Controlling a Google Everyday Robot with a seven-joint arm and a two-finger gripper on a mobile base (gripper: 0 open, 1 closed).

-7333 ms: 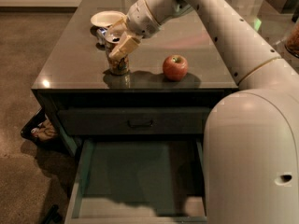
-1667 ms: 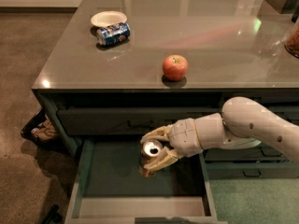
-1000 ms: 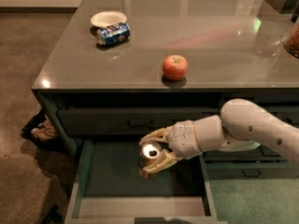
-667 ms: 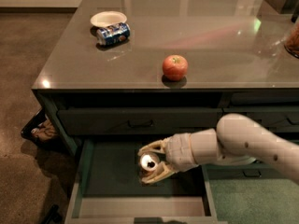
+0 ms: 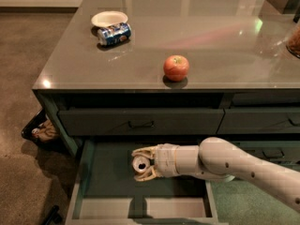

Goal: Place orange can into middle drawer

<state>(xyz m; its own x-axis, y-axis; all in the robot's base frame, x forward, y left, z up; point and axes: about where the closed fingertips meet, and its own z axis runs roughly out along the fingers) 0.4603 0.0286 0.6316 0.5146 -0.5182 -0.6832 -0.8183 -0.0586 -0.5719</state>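
- Gripper (image 5: 138, 164) in mid drawer (image 5: 96, 191), fingers clamped on orange can (image 5: 140, 163), its top twd me.
- Apple (image 5: 176, 68) on counter (image 5: 220, 46), blue can (image 5: 114, 33) by bowl (image 5: 108, 18).

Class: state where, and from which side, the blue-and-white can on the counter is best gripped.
Probably across its round middle, from above: the blue-and-white can lies on its side, with the white bowl close behind it. The hand is busy now, down in the middle drawer, closed around the orange can.
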